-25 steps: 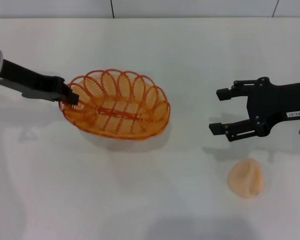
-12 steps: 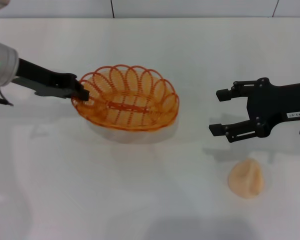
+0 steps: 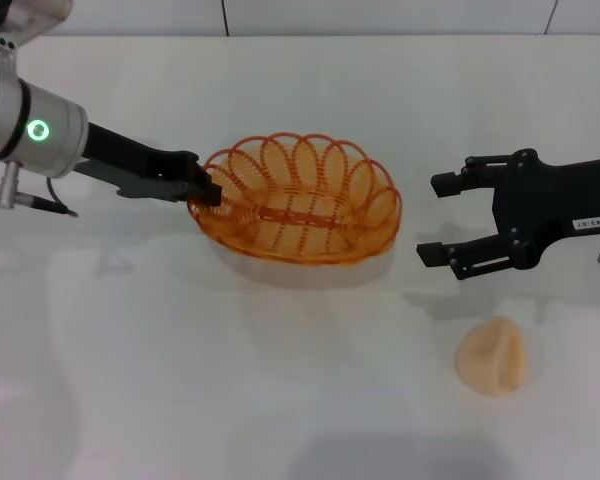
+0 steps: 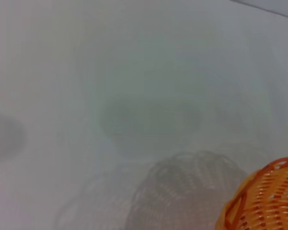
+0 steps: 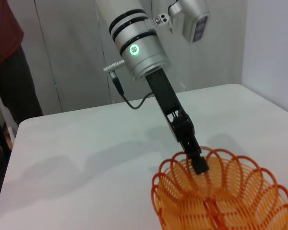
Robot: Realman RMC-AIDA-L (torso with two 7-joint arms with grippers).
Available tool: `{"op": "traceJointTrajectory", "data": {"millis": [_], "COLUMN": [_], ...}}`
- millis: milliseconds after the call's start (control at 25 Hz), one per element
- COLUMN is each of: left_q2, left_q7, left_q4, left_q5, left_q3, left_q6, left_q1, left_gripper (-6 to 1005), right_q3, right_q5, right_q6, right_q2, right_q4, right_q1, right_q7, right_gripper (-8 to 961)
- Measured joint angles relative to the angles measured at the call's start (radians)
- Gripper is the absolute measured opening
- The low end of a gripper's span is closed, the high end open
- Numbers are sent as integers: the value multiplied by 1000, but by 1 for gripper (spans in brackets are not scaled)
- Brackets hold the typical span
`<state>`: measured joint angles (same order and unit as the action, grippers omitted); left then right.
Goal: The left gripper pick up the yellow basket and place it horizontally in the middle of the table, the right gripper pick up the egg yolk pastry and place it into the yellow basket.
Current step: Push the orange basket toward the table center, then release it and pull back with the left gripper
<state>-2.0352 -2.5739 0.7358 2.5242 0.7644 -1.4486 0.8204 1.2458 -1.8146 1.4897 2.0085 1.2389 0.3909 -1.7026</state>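
Observation:
The yellow basket (image 3: 302, 198) hangs slightly above the white table (image 3: 180, 380), its shadow underneath, a little left of the middle. My left gripper (image 3: 206, 189) is shut on the basket's left rim; the right wrist view shows the same left gripper (image 5: 199, 164) pinching the looped rim of the basket (image 5: 225, 196). A corner of the basket (image 4: 266, 201) shows in the left wrist view. My right gripper (image 3: 438, 218) hovers open to the right of the basket, holding nothing. The egg yolk pastry (image 3: 492, 356) lies on the table in front of the right gripper.
The table's far edge meets a pale wall at the back. A person in dark clothes (image 5: 5, 72) stands beyond the table in the right wrist view.
My left gripper has carried the basket to the right, toward the table's middle. The right gripper and the pastry have stayed where they were.

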Motion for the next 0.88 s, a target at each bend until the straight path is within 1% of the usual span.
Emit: {"op": "traceJointTrajectory", "data": {"millis": [240, 400, 640, 880], "left_q2": [-2, -2, 4, 7], "left_q7": [-7, -12, -28, -38], "left_q4": [-45, -54, -56, -92], "left_q5": [-11, -6, 11, 41], "left_q3": [-1, -1, 0, 8], "left_q6": [18, 22, 27, 28], "left_q1": [5, 5, -1, 13], "left_gripper": [90, 91, 92, 93], "right_q3": [-1, -7, -8, -8], "right_q5": [0, 0, -2, -3], "right_q6": [7, 13, 15, 15], "right_q2": [-1, -1, 1, 2], "right_q4": [2, 2, -4, -5], "right_q1": [0, 0, 1, 1], "right_q7": [0, 0, 1, 3], "right_gripper": [843, 843, 844, 844]}}
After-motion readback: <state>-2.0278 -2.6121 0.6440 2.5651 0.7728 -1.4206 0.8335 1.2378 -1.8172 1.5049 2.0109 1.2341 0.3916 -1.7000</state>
